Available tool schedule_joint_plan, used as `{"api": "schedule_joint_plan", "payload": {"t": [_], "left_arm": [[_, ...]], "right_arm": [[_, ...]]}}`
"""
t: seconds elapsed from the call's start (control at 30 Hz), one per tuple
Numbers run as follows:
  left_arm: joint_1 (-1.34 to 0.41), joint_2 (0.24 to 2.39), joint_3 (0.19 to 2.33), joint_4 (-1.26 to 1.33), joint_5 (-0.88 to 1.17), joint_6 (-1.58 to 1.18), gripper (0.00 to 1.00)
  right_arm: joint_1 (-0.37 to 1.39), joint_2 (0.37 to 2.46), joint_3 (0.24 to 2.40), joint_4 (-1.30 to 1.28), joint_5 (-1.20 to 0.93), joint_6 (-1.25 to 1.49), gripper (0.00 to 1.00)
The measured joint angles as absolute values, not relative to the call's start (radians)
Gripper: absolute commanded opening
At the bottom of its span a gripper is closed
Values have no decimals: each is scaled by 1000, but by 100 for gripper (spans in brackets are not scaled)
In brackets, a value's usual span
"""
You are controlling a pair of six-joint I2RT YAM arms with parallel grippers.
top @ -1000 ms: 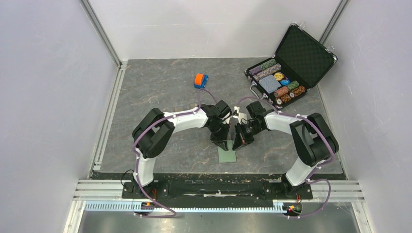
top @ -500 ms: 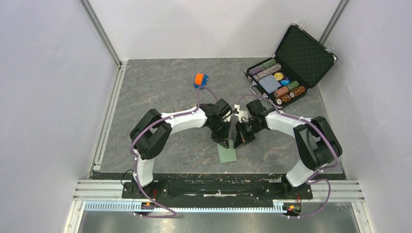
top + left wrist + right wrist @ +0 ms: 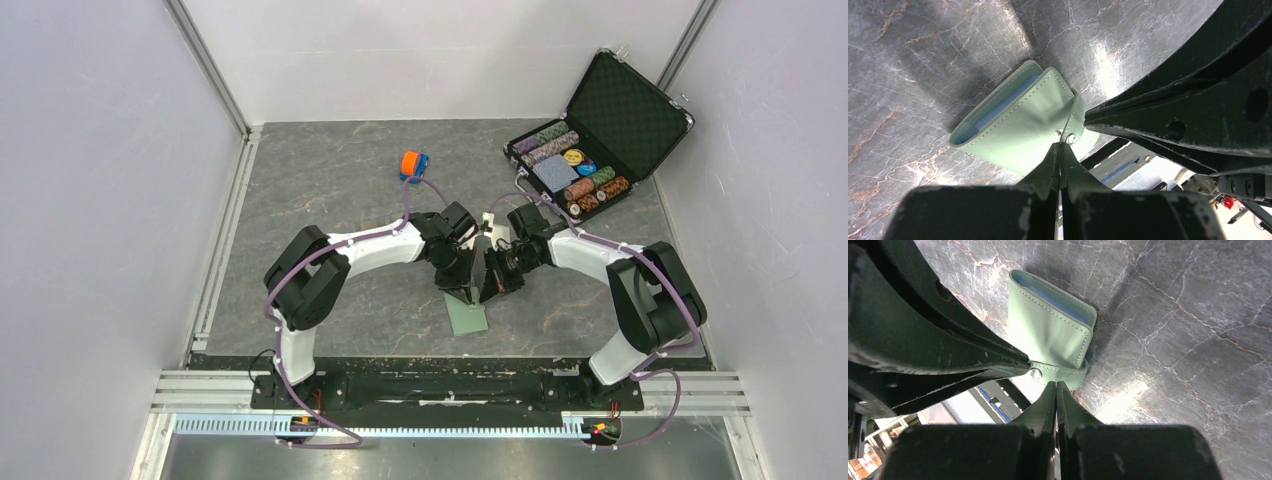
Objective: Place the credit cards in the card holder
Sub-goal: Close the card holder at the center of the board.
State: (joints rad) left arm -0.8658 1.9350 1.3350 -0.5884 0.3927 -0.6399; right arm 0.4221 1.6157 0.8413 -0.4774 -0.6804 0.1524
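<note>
The sage-green card holder (image 3: 467, 319) lies folded on the grey table between both grippers, its pale blue inside showing at the far end (image 3: 1018, 130) (image 3: 1048, 335). My left gripper (image 3: 1062, 146) (image 3: 467, 297) is shut on the thin snap strap, right beside the metal snap (image 3: 1069, 137). My right gripper (image 3: 1055, 385) (image 3: 484, 297) is shut, its tips against the lower edge of the strap (image 3: 1060, 371); nothing shows between them. Each wrist view shows the other arm's black finger (image 3: 1173, 120) (image 3: 948, 355) reaching the strap. The credit cards are out of view.
An open black chip case (image 3: 600, 140) sits at the back right. An orange-and-blue toy car (image 3: 413, 165) stands behind the left arm. A small white thing (image 3: 489, 222) peeks out between the two wrists. White walls close in the table on three sides.
Both grippers have barely moved over the card holder. Both stay shut.
</note>
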Motion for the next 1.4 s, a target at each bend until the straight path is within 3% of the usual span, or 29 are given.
{"api": "schedule_joint_plan", "payload": {"t": [1.4], "left_arm": [[-907,1935,1307,-623,356,-641,2]], "right_arm": [[442,1720,836,-377,-788,174,0]]}}
